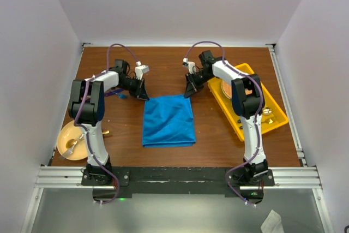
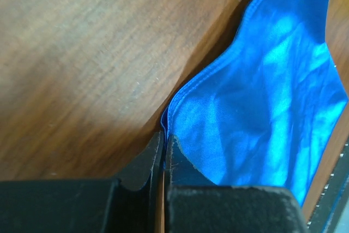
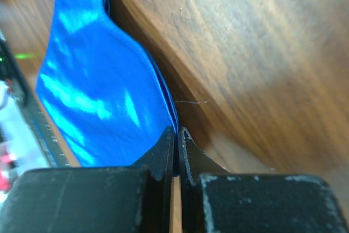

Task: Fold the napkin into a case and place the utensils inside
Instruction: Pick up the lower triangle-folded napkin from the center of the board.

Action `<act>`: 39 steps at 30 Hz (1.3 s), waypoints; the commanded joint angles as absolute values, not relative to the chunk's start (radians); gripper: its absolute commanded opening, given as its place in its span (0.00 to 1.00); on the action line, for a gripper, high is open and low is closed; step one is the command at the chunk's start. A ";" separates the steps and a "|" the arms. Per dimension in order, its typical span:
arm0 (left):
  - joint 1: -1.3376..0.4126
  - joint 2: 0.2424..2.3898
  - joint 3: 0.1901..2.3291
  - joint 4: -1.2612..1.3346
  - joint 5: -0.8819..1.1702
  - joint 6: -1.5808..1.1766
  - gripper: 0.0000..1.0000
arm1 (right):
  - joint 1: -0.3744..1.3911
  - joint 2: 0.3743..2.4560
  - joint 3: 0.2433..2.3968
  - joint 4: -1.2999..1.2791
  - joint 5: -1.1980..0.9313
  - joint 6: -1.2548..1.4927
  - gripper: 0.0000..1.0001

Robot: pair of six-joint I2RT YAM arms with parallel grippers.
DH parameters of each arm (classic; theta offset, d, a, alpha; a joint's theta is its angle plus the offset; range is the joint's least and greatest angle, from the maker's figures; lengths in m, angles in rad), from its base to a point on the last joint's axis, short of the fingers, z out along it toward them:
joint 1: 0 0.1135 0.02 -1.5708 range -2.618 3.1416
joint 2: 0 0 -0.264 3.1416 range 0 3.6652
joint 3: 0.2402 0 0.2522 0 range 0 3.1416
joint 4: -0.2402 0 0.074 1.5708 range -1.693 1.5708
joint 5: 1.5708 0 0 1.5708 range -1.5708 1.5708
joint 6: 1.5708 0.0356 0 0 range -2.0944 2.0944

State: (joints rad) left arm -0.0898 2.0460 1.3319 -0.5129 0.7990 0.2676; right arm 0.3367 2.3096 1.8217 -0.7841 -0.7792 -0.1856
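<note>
Both arms are stretched out over the brown wooden worktop (image 1: 163,69), and each one has a far corner of the big bright blue shiny cloth napkin (image 1: 168,121).

The left pincer (image 1: 143,94) is pinching its corner. In the wrist view the two black fingers (image 2: 139,162) are squeezed tight. The hemmed blue edge runs straight into the seam between them, and the rest of the cloth fans out ahead and to the pincer's right.

Same deal on the other side. The right pincer (image 1: 189,91) is clamped on the other far corner, fingers (image 3: 199,162) pressed together. The stacked cloth layers meet the tips and stretch away ahead and to its left.

So the napkin sits between the two pincers and back toward the arm bases. It lies flat as a rough square, folded over in layers.

Just outboard of the left pincer, right by the arm, there's a small blue and purple bit on the wood. It could be the thin plastic utensils (image 1: 120,96), but it's too small to tell.

Outboard of the right pincer is a yellow plastic tray (image 1: 269,92), partly under that arm. A round tan plate (image 1: 61,135) with a gold metal spoon (image 1: 71,144) sits well back from the left pincer, near that arm's base.
</note>
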 commanded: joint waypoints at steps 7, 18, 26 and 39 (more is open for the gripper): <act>-0.078 1.942 1.255 -0.474 0.834 0.380 0.00 | 0.377 2.171 1.704 -0.807 -0.742 -0.402 0.00; -0.078 1.838 1.147 -0.429 0.830 0.448 0.19 | 0.411 2.056 1.617 -0.772 -0.752 -0.526 0.00; -0.057 1.781 1.089 -0.417 0.804 0.367 0.46 | 0.498 1.976 1.525 -0.719 -0.700 -0.632 0.00; 0.000 1.686 1.029 -0.350 0.801 0.256 0.48 | 0.543 1.930 1.483 -0.710 -0.626 -0.626 0.00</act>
State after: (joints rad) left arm -0.0021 1.7187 1.0340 -0.3904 0.7822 0.2924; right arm 0.5495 1.9255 1.4578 -0.7334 -0.6746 -0.6609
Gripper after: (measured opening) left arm 0.477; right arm 0.022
